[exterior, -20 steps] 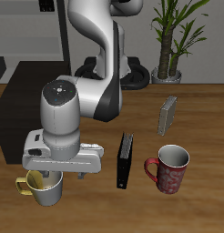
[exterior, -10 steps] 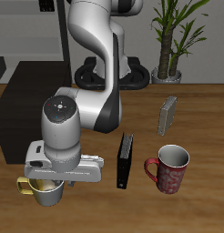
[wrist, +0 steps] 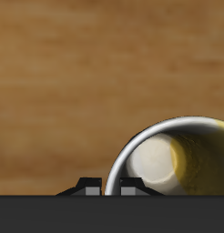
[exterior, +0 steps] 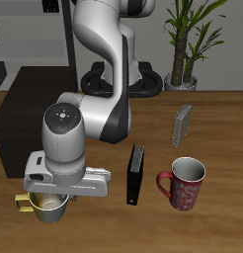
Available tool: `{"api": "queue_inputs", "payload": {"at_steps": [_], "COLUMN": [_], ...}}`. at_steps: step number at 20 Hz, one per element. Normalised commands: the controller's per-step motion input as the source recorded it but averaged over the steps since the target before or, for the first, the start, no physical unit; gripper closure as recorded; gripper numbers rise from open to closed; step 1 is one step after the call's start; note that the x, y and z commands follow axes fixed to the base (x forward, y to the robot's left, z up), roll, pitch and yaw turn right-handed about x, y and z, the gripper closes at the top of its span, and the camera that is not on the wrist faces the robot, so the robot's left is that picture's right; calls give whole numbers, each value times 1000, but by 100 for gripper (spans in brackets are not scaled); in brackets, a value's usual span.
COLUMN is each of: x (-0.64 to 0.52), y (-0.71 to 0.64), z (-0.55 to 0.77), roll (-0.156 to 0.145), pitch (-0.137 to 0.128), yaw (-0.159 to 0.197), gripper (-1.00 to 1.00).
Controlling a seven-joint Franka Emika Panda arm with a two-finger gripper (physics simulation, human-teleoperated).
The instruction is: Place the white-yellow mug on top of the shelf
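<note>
The white-yellow mug stands upright on the table near its front edge, with its yellow handle pointing away from the black book. My gripper is right over it, with its fingers reaching down at the rim. In the wrist view the mug shows its yellow inside, and my gripper has one finger on each side of the rim wall, close together and shut on it. The shelf, a low near-black cabinet with a flat top, stands just behind the mug.
A thin black book stands upright beside my gripper. A red patterned mug stands beyond it. A small grey box stands farther back, and a potted plant at the back. My own arm rises above the shelf's edge.
My gripper has come down and toward the front edge over the mug. Its fingers now sit at the rim. The mug still stands on the table.
</note>
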Motion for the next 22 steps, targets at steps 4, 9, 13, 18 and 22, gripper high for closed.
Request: {"api": "queue_inputs", "payload": {"at_steps": [4, 9, 13, 18, 22], "x": [-248, -306, -322, -277, -373], "y": [-174, -208, -152, -79, -50], "z": [511, 704, 609, 462, 509], "roll": [-25, -23, -17, -8, 8], "pitch": [-56, -76, -73, -61, -70], "yaw": [1, 2, 5, -19, -1], "gripper": [100, 100, 100, 100, 100]}}
